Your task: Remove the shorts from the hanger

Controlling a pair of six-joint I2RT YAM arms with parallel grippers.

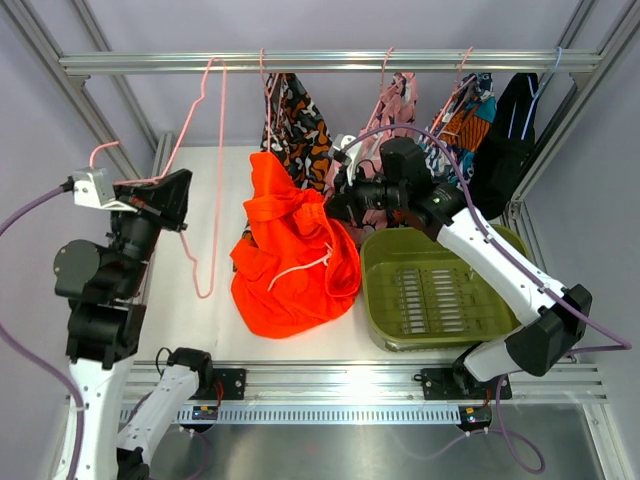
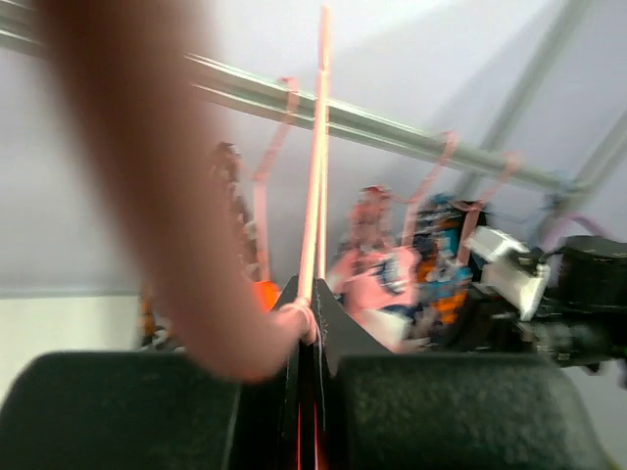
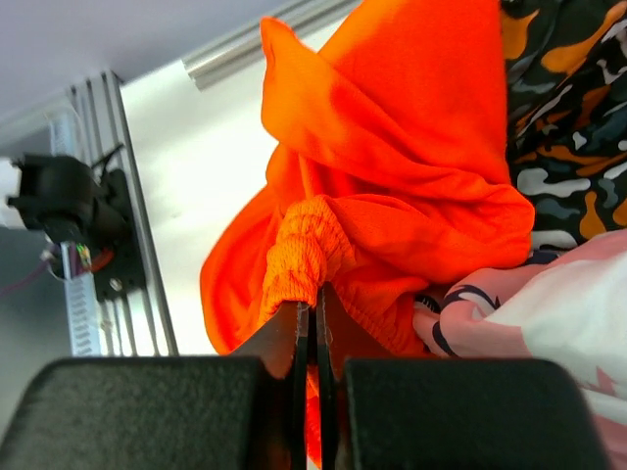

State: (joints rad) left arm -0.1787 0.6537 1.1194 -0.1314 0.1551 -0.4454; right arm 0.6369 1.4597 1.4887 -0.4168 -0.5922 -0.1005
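At the far left, the frame's upright posts close off that side. The left fingers (image 2: 308, 325) are pinched together on the thin wire of a pink hanger (image 1: 214, 180). The hanger is bare wire. Its top reaches the overhead rail (image 1: 120, 63) and its lower loop hangs over the white worktop (image 1: 185, 320). A strip of bare worktop lies between that loop and the plain orange shorts (image 1: 295, 255).

The plain orange shorts lie in a bunched heap near the middle of the worktop, with a white drawstring (image 1: 300, 268) trailing across the front. Their upper folds are lifted toward the right fingers (image 3: 315, 315), which are clamped on the gathered, ribbed waistband. The heap's right edge lies just beside a green tray (image 1: 385, 325), and the right arm reaches across above the tray.

Four more pairs hang crowded along the rail behind. The camouflage shorts (image 1: 300, 125) are just behind the orange heap. The pink printed shorts (image 1: 402, 100) press against the right arm's wrist. Next come the teal-orange printed shorts (image 1: 465, 120). The black shorts (image 1: 510, 135) are close to the right-hand frame post.
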